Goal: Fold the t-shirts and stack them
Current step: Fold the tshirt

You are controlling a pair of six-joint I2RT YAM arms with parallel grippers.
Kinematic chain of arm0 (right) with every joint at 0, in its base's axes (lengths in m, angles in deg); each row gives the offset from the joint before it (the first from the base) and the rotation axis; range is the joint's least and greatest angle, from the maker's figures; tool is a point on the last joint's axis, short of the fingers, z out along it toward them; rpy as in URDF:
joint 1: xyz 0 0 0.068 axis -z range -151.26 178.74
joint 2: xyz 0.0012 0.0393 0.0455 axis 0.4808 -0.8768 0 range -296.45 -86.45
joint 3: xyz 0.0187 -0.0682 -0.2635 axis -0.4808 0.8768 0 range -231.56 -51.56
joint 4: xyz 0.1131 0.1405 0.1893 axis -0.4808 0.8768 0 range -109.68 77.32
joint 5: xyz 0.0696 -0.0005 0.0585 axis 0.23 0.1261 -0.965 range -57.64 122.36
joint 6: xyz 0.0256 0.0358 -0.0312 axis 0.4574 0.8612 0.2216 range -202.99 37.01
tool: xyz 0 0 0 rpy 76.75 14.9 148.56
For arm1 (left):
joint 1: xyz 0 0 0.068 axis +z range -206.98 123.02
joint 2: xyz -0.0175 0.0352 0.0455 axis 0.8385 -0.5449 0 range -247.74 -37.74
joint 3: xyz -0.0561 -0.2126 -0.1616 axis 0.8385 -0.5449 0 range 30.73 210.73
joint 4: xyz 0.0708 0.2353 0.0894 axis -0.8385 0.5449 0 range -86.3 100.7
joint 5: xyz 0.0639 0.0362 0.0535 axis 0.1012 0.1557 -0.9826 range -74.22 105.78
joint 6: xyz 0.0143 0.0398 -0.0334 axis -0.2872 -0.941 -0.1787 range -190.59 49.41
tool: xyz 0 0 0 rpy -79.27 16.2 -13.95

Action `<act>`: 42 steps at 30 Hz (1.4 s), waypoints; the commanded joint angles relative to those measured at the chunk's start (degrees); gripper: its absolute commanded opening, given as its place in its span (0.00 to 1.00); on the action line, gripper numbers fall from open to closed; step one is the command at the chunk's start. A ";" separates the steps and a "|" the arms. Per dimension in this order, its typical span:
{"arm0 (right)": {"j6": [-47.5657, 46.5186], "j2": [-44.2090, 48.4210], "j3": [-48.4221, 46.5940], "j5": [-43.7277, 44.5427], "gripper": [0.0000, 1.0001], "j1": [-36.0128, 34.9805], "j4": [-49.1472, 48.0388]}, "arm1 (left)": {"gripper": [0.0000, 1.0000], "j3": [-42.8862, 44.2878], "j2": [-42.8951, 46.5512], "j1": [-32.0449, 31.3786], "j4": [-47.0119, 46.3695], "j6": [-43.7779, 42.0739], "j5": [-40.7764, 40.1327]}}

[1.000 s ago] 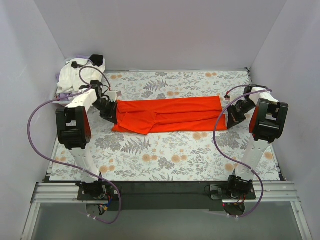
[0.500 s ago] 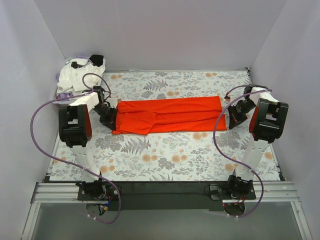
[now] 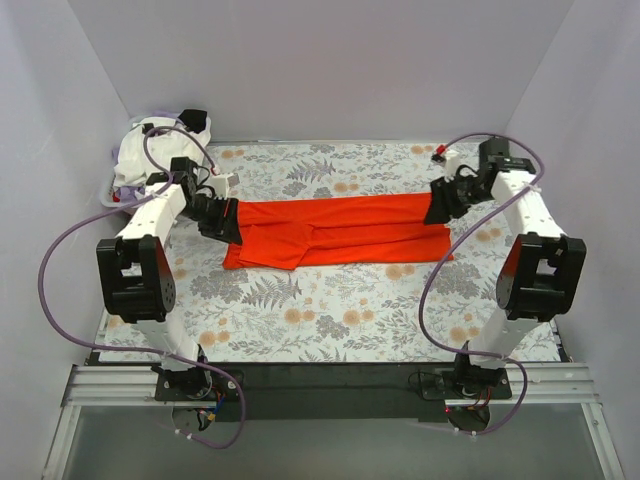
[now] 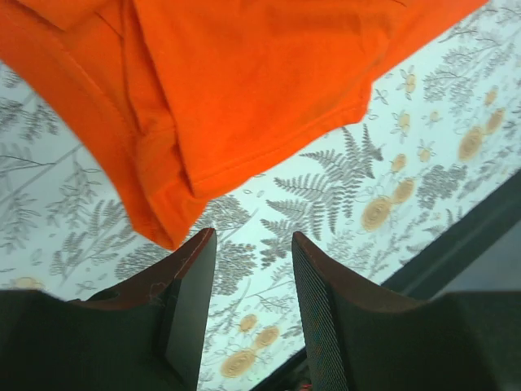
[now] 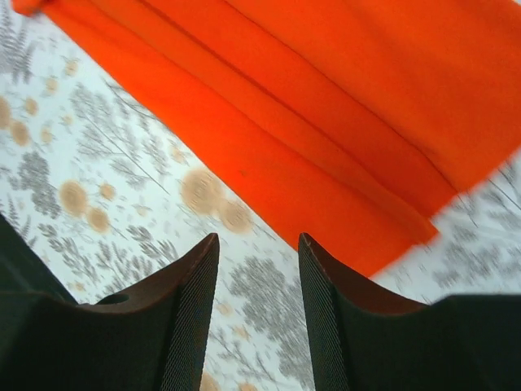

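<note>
Shirts: one bright orange-red cloth t-shirt, a folded strip just past both fingertip pairs; white cloth heap, count unclear. Left gripper and right gripper pitched down at strip ends, fingers apart, gripping nothing.

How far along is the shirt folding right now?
The orange shirt lies folded lengthwise into a long strip. The left hand and right hand are open at its ends, gripping nothing. Left: crosswise folds, plus the white shirts heaped in the far-left corner.
</note>
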 commanded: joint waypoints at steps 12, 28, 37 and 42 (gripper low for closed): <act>36.50 -5.52 8.28 -4.29 0.52 -32.21 -40.20 | 0.41 -5.08 -4.28 -0.37 -6.44 10.25 2.78; 50.14 -15.55 9.95 -2.27 0.55 -45.50 -54.27 | 0.40 -2.62 -10.78 -0.55 -9.26 11.49 0.66; 57.34 -18.27 12.94 -0.95 0.57 -48.32 -59.54 | 0.40 -3.50 -10.17 -0.81 -9.87 12.10 1.10; 59.02 -20.64 12.58 0.37 0.53 -48.76 -60.69 | 0.40 -5.08 -9.12 -0.81 -10.57 12.36 0.84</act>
